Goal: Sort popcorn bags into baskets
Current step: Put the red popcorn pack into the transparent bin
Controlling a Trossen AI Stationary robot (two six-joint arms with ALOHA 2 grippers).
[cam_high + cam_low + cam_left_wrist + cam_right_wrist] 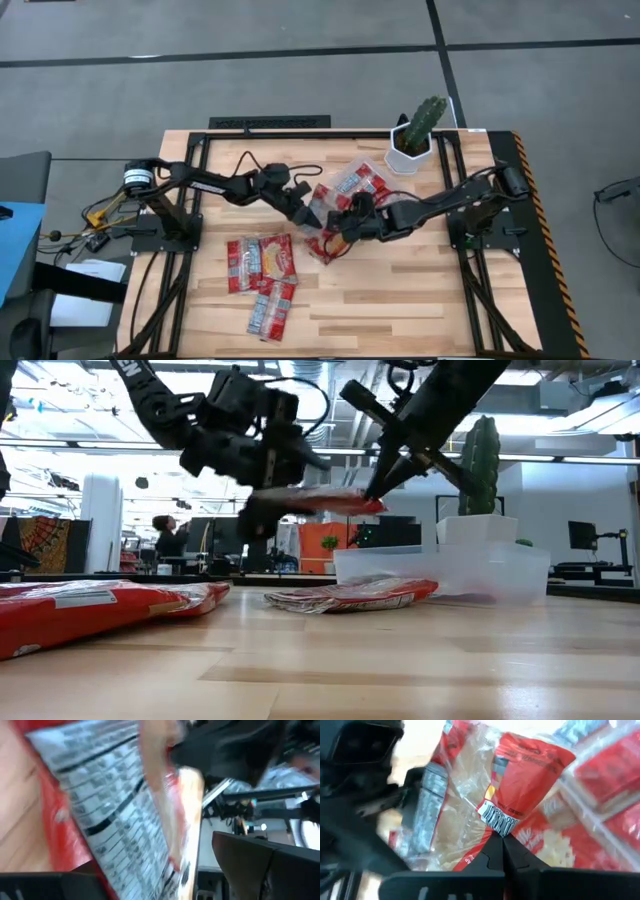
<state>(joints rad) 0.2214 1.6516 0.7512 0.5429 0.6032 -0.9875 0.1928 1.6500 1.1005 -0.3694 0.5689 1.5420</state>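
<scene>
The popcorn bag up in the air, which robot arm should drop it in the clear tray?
Probably the right. The right gripper is pinched shut on the lifted popcorn bag and sits nearer the clear tray. The left gripper is part open beside the bag, farther from it.

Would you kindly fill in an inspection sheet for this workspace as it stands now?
Surface: light wooden slatted table, black frame rails.
Job's things: one red-and-white shiny popcorn bag held in the air by the right hand; several bags flat on the table; clear shallow plastic tray already holds some.
Clutter: white pot with green cactus.
Grippers: left hand part open beside the raised bag, right hand shut on it.
Cables: black cable looped along the left arm.
Surroundings: open office, seated person far behind.
</scene>
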